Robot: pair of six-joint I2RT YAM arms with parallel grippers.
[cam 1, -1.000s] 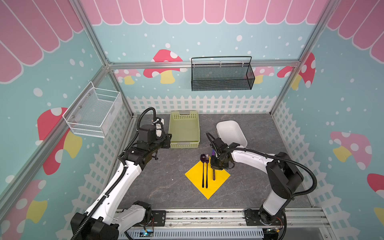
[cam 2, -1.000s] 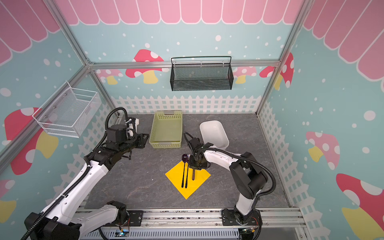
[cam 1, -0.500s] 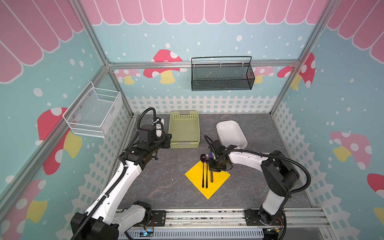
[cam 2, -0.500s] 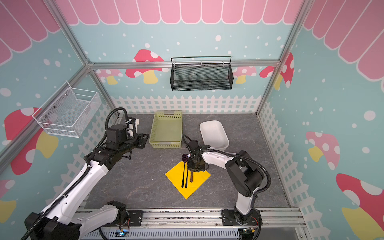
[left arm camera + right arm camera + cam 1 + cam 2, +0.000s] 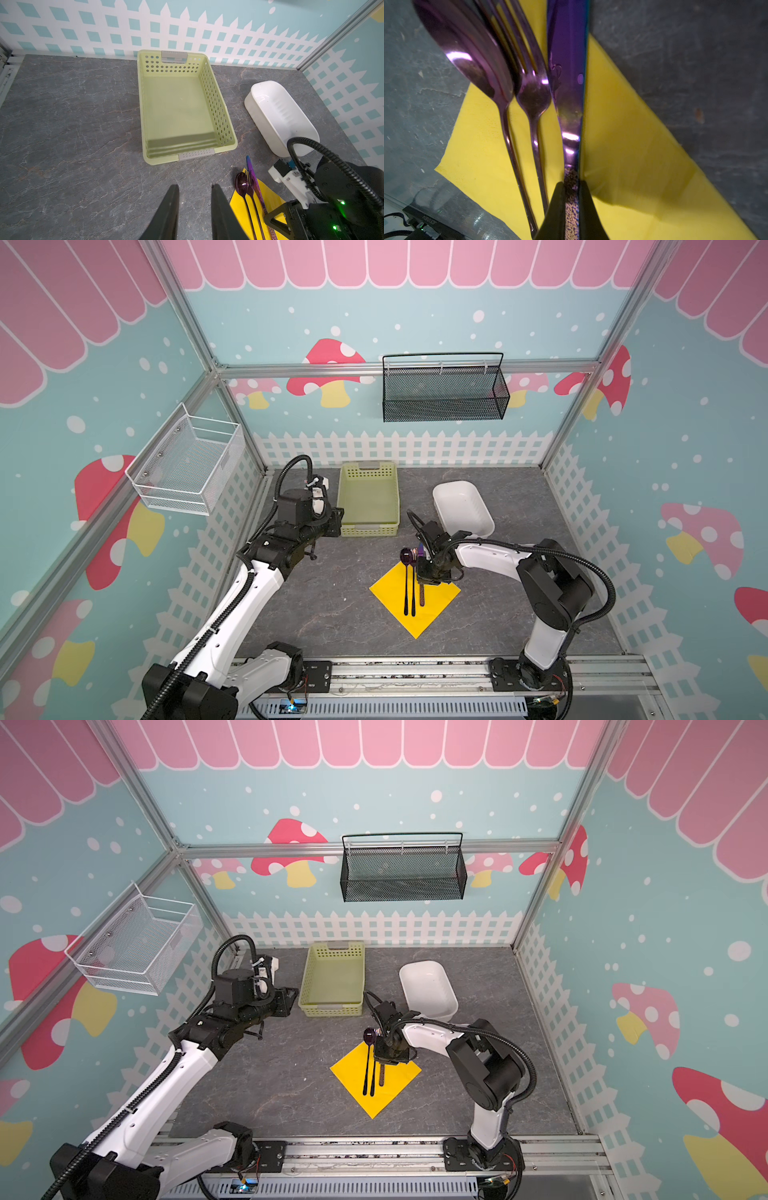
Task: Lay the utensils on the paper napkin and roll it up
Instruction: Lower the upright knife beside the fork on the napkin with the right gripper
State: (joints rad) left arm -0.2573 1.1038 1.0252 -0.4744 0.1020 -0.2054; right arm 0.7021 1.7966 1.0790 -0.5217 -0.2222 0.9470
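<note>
The yellow paper napkin lies flat like a diamond on the grey table. A spoon and a fork lie side by side on it, heads poking past its far corner. My right gripper is shut on the speckled handle of the purple-blue knife, which it holds flat right beside the fork. My left gripper hovers open and empty above bare table, near the green basket's front left corner.
An empty pale green basket stands behind the napkin, with an empty white tub to its right. A black mesh basket hangs on the back wall. A white wire basket hangs on the left wall.
My right gripper has carried the knife a little to the left, up against the fork. The left arm has not moved.
</note>
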